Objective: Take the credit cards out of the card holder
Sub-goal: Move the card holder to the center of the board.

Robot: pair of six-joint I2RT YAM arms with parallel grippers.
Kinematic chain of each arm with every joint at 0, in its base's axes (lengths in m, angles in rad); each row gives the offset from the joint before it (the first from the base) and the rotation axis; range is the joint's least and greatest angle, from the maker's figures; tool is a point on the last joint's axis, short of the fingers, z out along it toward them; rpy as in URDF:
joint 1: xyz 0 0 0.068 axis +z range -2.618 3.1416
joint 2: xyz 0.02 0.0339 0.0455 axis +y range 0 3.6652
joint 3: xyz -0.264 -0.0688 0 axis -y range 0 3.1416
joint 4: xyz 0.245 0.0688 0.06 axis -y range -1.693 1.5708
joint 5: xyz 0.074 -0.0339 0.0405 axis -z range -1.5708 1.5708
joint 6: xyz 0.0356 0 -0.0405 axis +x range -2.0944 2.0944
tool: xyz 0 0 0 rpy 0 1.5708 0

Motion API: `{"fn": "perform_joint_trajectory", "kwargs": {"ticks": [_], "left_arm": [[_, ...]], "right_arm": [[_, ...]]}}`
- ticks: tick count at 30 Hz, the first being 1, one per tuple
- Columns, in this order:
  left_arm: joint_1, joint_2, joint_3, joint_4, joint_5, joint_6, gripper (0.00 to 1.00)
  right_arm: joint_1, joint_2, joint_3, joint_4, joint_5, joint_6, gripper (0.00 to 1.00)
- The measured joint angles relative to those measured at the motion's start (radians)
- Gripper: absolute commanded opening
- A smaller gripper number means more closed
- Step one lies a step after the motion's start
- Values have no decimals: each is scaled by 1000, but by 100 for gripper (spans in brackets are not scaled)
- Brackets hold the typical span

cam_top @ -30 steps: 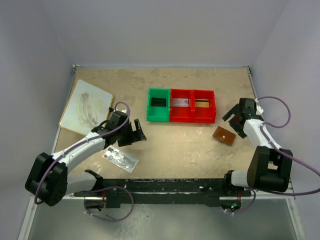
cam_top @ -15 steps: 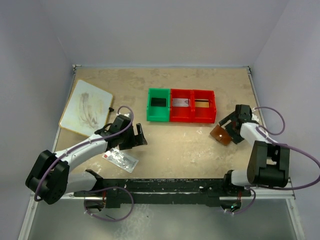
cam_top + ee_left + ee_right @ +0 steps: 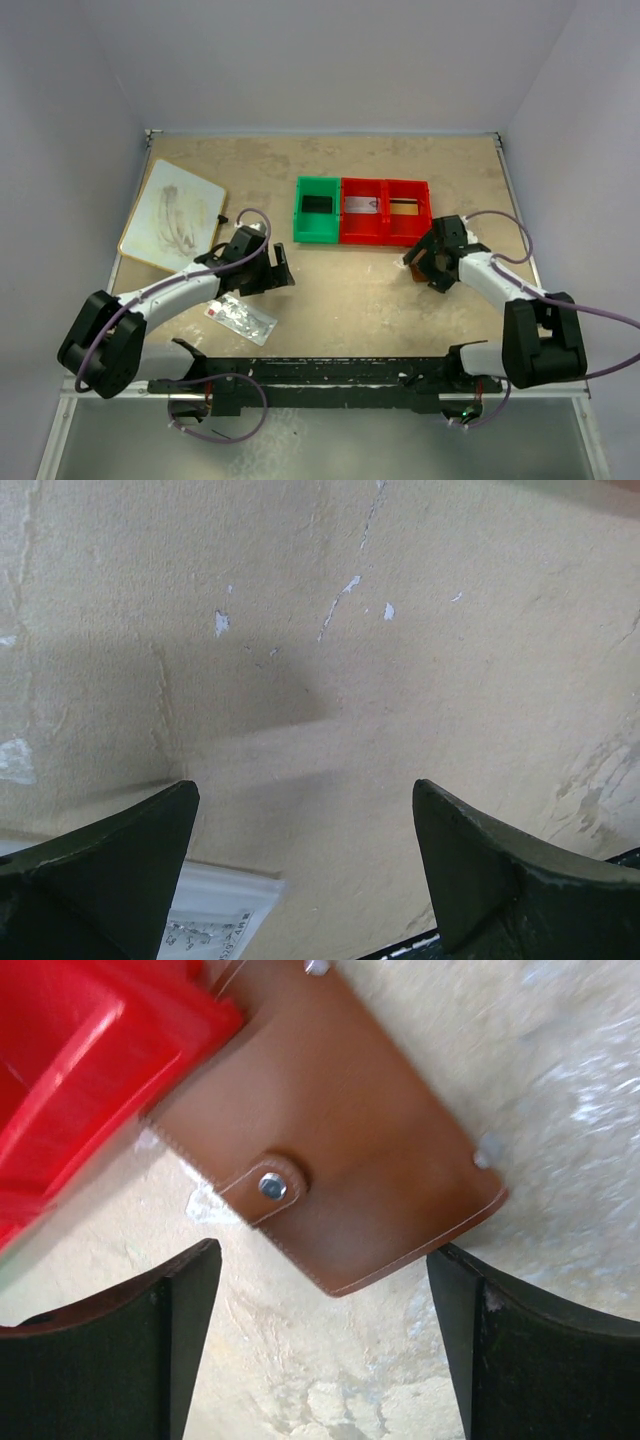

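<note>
My left gripper (image 3: 305, 792) and right gripper (image 3: 322, 1252) gape wide, holding nothing. Ahead of the right lies 1 smooth, stitched, rectangular leather card holder (image 3: 330, 1150) beside a glossy red bin (image 3: 80, 1070).

The card holder (image 3: 340, 1150) is a brown leather wallet, folded shut, its tab held by a silver snap. It lies flat on the tabletop (image 3: 330, 1380), turned diagonally, just ahead of the right fingers (image 3: 150, 1360), nearest corner pointing into the gap between them.
</note>
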Motion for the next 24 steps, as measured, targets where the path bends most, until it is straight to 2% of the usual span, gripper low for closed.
{"fn": "perform_joint_trajectory", "kwargs": {"ticks": [4, 9, 11, 15, 19, 24], "left_arm": [[0, -21, 1, 0, -18, -1, 85], [0, -35, 14, -14, -38, 2, 85], [0, -37, 18, -21, -47, 7, 85], [0, -44, 24, -32, -53, 10, 85], [0, -58, 34, -43, -55, 10, 85], [0, -63, 48, -51, -54, 13, 85]], "right_arm": [[82, 0, 6, -31, 11, 13, 89], [129, -15, 45, -203, 96, 55, 95], [125, -42, 87, -283, 161, 71, 93], [32, -93, 154, -277, 212, 23, 78], [-170, -84, 144, -156, 156, -97, 74], [-193, -7, 135, -36, 58, -203, 70]]}}
